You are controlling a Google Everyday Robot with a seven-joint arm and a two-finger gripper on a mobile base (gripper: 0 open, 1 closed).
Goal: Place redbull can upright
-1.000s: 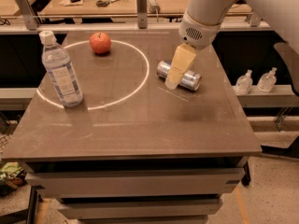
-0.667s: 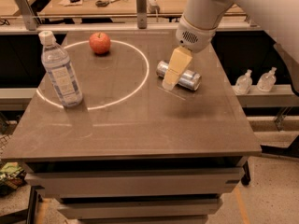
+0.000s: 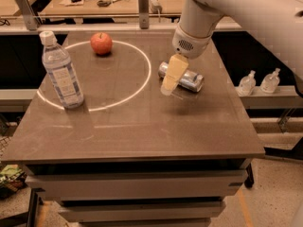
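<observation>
The redbull can (image 3: 191, 80) lies on its side on the grey table (image 3: 142, 136), right of the white circle line. It is silver with blue patches, and its left end is partly hidden. My gripper (image 3: 169, 82) hangs from the white arm (image 3: 199, 22) and reaches down over the can's left end, on the near side, its tip low above the tabletop. I cannot tell whether it touches the can.
A clear water bottle (image 3: 61, 72) with a white cap stands upright at the left, on the circle line. A red apple (image 3: 101, 43) sits inside the circle at the back. Two small bottles (image 3: 258, 82) stand on a shelf beyond the right edge.
My gripper has moved left and down toward the near side of the can's left end. The can, bottle and apple have stayed in place.
</observation>
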